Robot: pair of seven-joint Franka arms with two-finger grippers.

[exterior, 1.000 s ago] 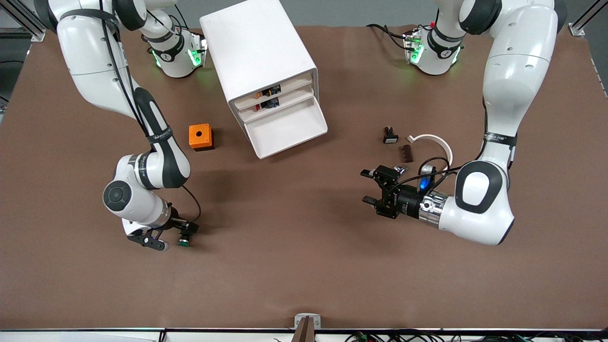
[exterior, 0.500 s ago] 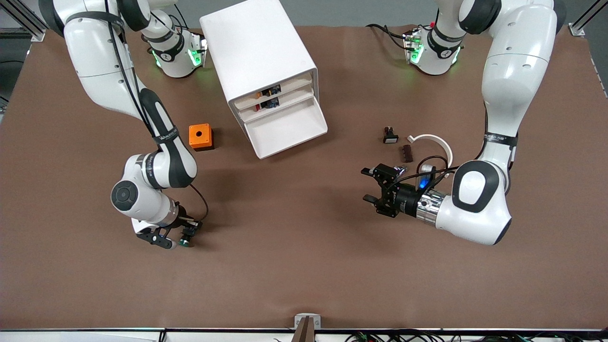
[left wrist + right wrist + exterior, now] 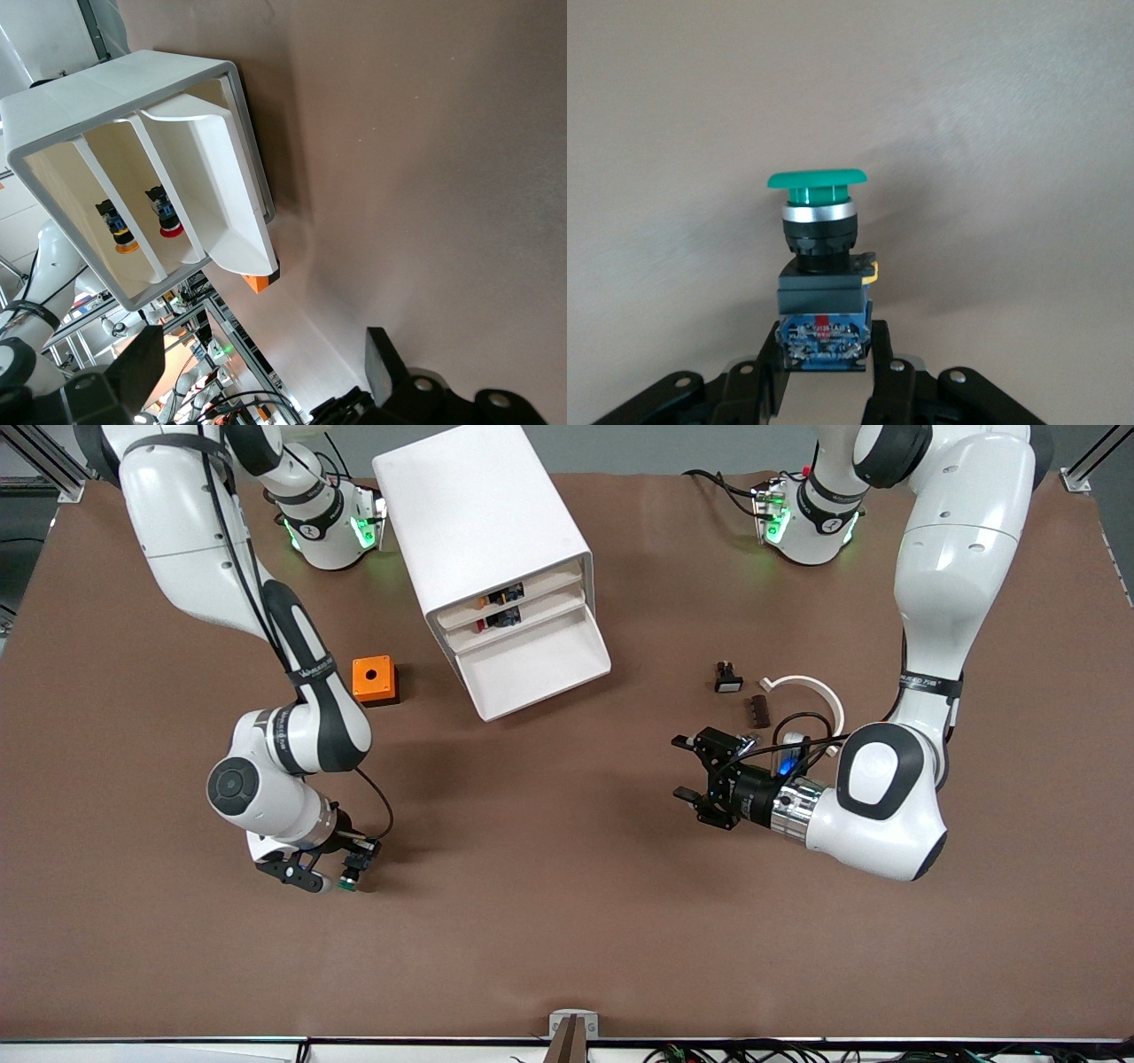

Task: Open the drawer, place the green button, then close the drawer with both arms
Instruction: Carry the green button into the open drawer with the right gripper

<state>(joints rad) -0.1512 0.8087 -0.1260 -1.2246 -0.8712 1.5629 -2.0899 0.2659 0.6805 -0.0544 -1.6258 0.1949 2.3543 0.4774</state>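
front view: right gripper [image 3: 341,872], lower left of frame, clamped on the button [image 3: 351,875], now raised slightly off the table since a second ago; left gripper [image 3: 689,779], centre right, waits with jaws apart; drawer [image 3: 532,664] stands open, upper centre

right wrist view: fingers [image 3: 881,367] pinch the button's [image 3: 819,266] blue-grey block, green cap outward

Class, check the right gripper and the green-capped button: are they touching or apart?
Touching. The right wrist view shows the right gripper with its fingers pressed against both sides of the button at its blue-grey rear block.

Button [image 3: 348,877] in right hand [image 3: 332,874]
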